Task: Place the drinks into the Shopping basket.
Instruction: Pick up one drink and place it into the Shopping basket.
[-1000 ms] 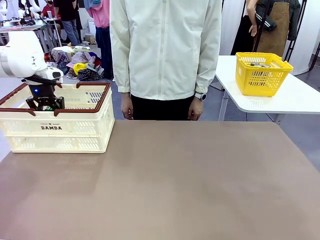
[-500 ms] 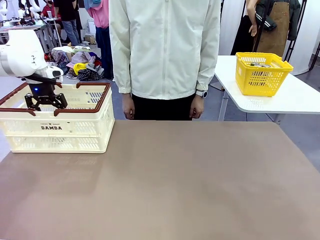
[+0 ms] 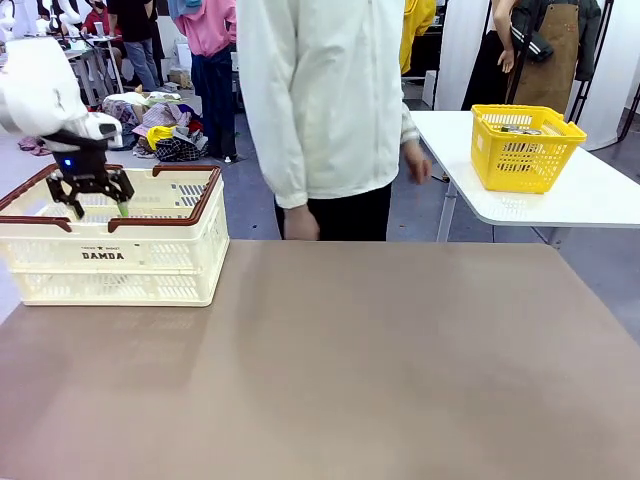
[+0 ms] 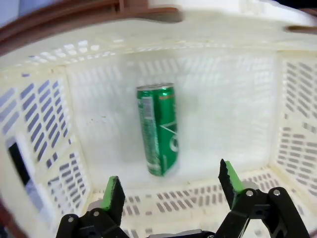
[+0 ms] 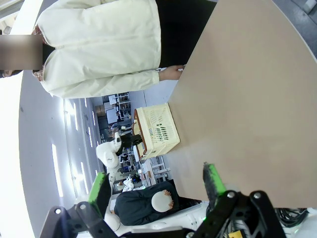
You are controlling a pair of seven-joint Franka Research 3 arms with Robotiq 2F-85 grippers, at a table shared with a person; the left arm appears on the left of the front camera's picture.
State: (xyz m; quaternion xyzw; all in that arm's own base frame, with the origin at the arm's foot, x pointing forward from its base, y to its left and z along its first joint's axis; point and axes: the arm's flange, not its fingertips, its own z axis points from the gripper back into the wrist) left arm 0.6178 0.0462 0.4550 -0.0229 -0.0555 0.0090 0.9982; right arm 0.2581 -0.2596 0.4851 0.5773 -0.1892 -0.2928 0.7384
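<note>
A slim green drink can (image 4: 159, 129) lies on its side on the floor of the cream-white Shopping basket (image 4: 233, 94), apart from my fingers. My left gripper (image 4: 171, 186) hangs open straight above the can, with nothing between its green pads. From the front, that left gripper (image 3: 95, 207) sits just above the brown rim of the Shopping basket (image 3: 110, 255) at the table's far left. Over the brown table my right gripper (image 5: 156, 182) stands open and empty, and the Shopping basket (image 5: 157, 130) shows far off in its view.
A person in a white jacket (image 3: 325, 100) stands at the far edge, turned toward a white side table (image 3: 600, 195) that bears a yellow basket (image 3: 525, 148). The brown table top (image 3: 380, 360) is bare across its middle and right.
My left gripper has opened, let go of the green can and risen from inside the basket to above its rim. The person has turned and stepped toward the side table.
</note>
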